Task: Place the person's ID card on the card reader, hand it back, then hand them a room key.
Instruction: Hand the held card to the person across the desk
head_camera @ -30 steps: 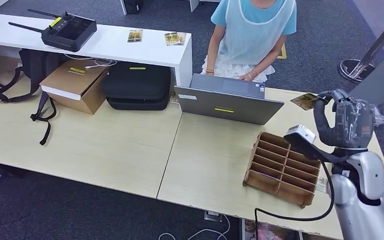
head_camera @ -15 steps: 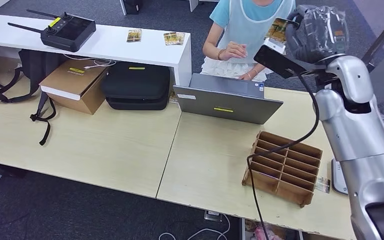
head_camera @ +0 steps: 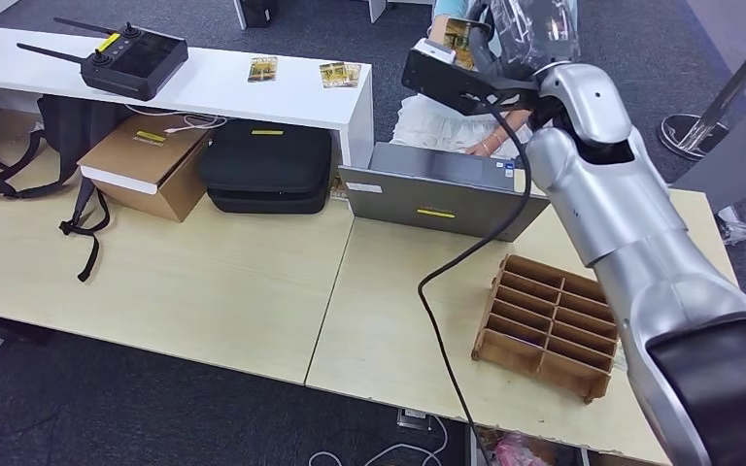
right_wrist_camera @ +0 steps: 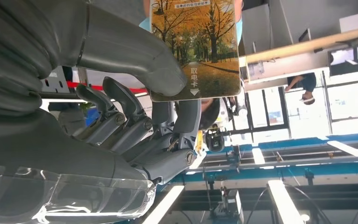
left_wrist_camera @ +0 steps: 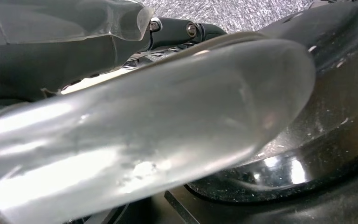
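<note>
My right hand point(head_camera: 525, 29) is raised high over the far side of the table, in front of the person point(head_camera: 427, 124) seated behind the laptop. It pinches a card point(head_camera: 461, 34) printed with yellow autumn trees. In the right wrist view the card point(right_wrist_camera: 196, 42) sits between the thick grey thumb point(right_wrist_camera: 121, 51) and the darker fingers point(right_wrist_camera: 135, 130), its printed face toward the camera. My arm hides most of the person's upper body. The left wrist view gives a blurred close-up of my left hand point(left_wrist_camera: 135, 116), and how its fingers stand cannot be made out.
A grey laptop point(head_camera: 437, 199) stands open on the table point(head_camera: 204, 282) between me and the person. A wooden slotted rack point(head_camera: 544, 325) sits near the right front. Loose cards point(head_camera: 340, 74) and a black remote controller point(head_camera: 126, 58) lie on the white counter. A black cable point(head_camera: 447, 291) hangs from my wrist.
My right arm has swung up and leftward from above the table's right side to in front of the person, carrying the card. The person's hand, raised half a second ago, is now behind my arm.
</note>
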`<move>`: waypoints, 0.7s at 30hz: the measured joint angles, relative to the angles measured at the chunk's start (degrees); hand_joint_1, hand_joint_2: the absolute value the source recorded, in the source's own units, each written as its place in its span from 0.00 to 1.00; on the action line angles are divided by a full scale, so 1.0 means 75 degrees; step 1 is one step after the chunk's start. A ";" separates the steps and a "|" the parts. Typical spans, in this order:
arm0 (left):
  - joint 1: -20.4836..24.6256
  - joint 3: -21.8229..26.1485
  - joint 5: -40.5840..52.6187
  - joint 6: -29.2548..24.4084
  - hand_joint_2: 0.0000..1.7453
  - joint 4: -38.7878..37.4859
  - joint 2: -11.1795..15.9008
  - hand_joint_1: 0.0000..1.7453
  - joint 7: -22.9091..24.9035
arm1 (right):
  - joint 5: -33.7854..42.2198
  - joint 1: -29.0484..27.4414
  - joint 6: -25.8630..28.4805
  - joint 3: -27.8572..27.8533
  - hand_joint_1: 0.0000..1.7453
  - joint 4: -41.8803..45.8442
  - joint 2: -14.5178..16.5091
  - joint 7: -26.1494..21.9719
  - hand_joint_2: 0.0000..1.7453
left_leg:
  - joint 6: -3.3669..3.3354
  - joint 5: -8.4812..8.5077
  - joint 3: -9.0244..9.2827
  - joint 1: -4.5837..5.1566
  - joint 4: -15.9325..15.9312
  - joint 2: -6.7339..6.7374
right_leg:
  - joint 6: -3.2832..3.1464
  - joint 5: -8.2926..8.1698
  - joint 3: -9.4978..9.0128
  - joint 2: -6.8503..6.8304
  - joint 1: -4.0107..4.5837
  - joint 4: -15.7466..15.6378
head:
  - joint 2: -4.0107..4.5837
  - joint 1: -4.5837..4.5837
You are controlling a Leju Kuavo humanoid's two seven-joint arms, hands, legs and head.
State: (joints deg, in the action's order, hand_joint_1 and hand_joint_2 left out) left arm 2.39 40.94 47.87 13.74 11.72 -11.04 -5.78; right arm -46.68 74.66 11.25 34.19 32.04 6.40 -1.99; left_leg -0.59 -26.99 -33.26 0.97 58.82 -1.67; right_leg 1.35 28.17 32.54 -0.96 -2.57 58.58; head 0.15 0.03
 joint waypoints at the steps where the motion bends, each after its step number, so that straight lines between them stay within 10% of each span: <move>1: 0.0003 0.0000 0.0001 0.0008 0.00 0.0000 0.0000 0.00 0.0014 | -0.0009 0.0048 0.0001 0.0022 1.00 -0.0122 0.0063 0.0028 1.00 | 0.0000 0.0000 0.0000 0.0000 0.0000 -0.0001 | 0.0000 0.0000 0.0000 -0.0001 0.0000 0.0000 | 0.0000 0.0001; 8: 0.0023 0.0000 0.0064 -0.0100 0.00 0.0002 0.0003 0.00 0.0072 | -0.0146 0.0204 0.0009 0.0124 1.00 -0.0700 0.0347 0.0157 1.00 | 0.0000 0.0001 0.0001 0.0000 0.0001 -0.0001 | 0.0000 -0.0001 0.0000 -0.0002 0.0000 0.0000 | 0.0000 0.0001; 13: 0.0030 0.0000 0.0134 -0.4871 0.00 -0.0191 -0.0595 0.00 0.0099 | -0.0157 0.0214 0.0098 0.0153 1.00 -0.0931 0.0424 0.0145 1.00 | 0.0001 -0.0003 -0.0018 -0.0050 0.0022 0.0045 | -0.0010 -0.0017 0.0003 0.0020 0.0043 -0.0021 | -0.0001 0.0009; 16: 0.0048 0.0000 0.0151 -0.5751 0.00 -0.0273 -0.0823 0.00 0.0133 | -0.0158 0.0213 0.0136 0.0166 0.95 -0.1022 0.0440 0.0107 1.00 | 0.0004 -0.0005 -0.0033 -0.0090 0.0034 0.0062 | -0.0014 -0.0038 0.0005 0.0030 0.0087 -0.0047 | -0.0001 0.0012; 20: 0.0067 0.0000 0.0162 -0.5743 0.00 -0.0307 -0.0915 0.00 0.0141 | -0.0142 0.0210 0.0143 0.0182 0.05 -0.1099 0.0456 0.0025 1.00 | 0.0008 -0.0007 -0.0034 -0.0115 0.0036 0.0079 | -0.0022 -0.0044 0.0007 0.0045 0.0110 -0.0046 | 0.0000 0.0013; 21: 0.0071 0.0000 0.0164 -0.5745 0.00 -0.0311 -0.0917 0.00 0.0142 | -0.0127 0.0208 0.0143 0.0187 0.00 -0.1113 0.0461 0.0004 1.00 | 0.0010 -0.0007 -0.0034 -0.0121 0.0036 0.0083 | -0.0025 -0.0046 0.0008 0.0047 0.0115 -0.0047 | 0.0000 0.0012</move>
State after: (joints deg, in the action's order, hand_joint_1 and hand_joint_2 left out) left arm 2.92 40.94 49.10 -29.34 9.38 -17.91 -4.72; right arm -47.63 76.22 12.33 35.59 23.69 9.86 -1.97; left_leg -0.51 -27.04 -33.51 0.06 59.09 -1.04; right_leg 1.17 27.82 32.60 -0.61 -1.70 58.23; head 0.15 0.12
